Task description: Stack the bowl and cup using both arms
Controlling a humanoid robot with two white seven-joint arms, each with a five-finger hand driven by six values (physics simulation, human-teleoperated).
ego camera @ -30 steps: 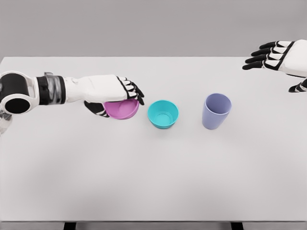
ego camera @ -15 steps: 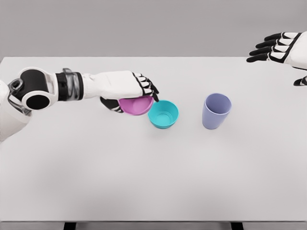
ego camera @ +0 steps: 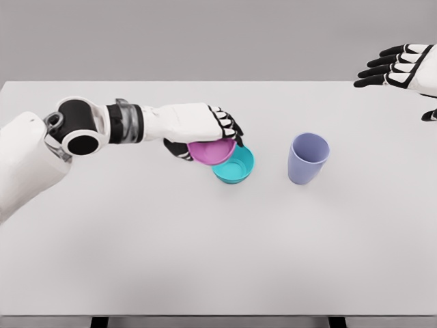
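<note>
My left hand [ego camera: 208,137] reaches in from the left and is shut on a pink bowl [ego camera: 212,152], fingers over its far rim and thumb under it. The pink bowl hangs just above the left rim of a teal bowl [ego camera: 235,165] that stands on the white table [ego camera: 218,239], and partly covers it. A lavender cup [ego camera: 308,158] stands upright to the right of the teal bowl. My right hand [ego camera: 399,68] hovers open at the far right edge, above the table's back corner, holding nothing.
The table's front edge runs along the bottom of the view, with two dark legs showing beneath it. A grey wall lies behind the back edge. My left elbow and part of the upper arm show at the left side.
My left hand has carried the pink bowl to the right, from beside the teal bowl to overlapping its left rim. The right hand has drifted slightly up and right.
</note>
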